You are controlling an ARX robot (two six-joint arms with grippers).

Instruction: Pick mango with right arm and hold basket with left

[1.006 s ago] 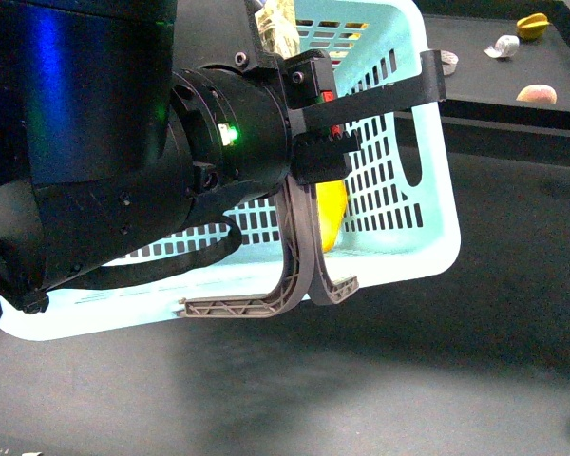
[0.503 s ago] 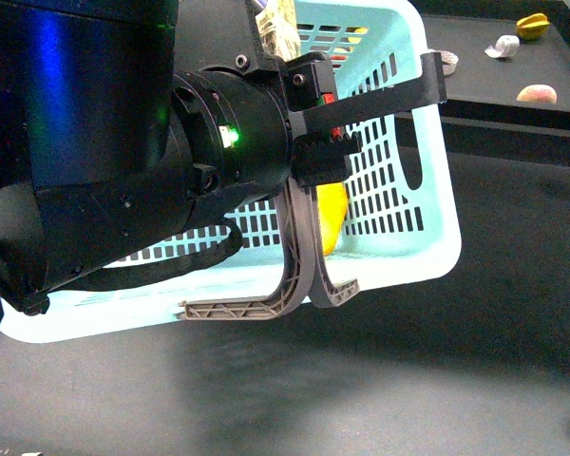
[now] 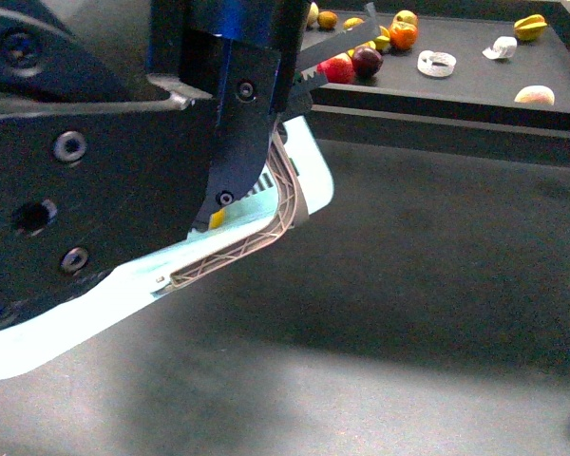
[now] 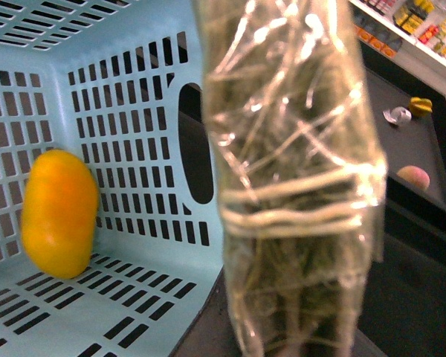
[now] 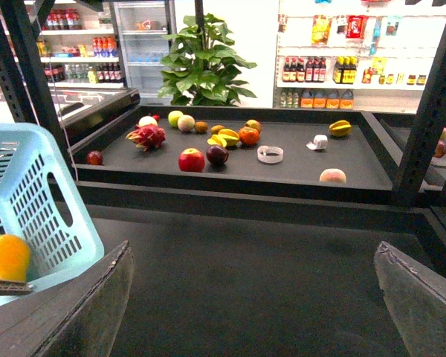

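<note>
The light-blue basket [image 3: 309, 185] is mostly hidden behind my black left arm in the front view, with only its rim, a lower corner and a bit of its inside showing. My left gripper [image 3: 256, 237] is shut on the basket's handle with its black fingers [image 3: 287, 195]. In the left wrist view the tape-wrapped handle [image 4: 297, 178] fills the middle. The yellow-orange mango [image 4: 59, 212] lies inside the basket [image 4: 134, 89] against a slotted wall. My right gripper [image 5: 253, 297] is open and empty above the dark table. In that view the basket [image 5: 30, 201] and mango [image 5: 6, 258] are at the left.
A raised black tray [image 3: 456, 104] at the back holds a red apple [image 3: 340, 68], an orange fruit [image 3: 404, 35], a yellow star fruit [image 3: 530, 26], a peach [image 3: 535, 95] and a white ring [image 3: 436, 64]. The dark table [image 3: 437, 275] lies to the right of the basket.
My left arm has swung up and close to the front camera with the basket. The basket's inside and the mango now barely show there, and the back tray's fruit has come into view.
</note>
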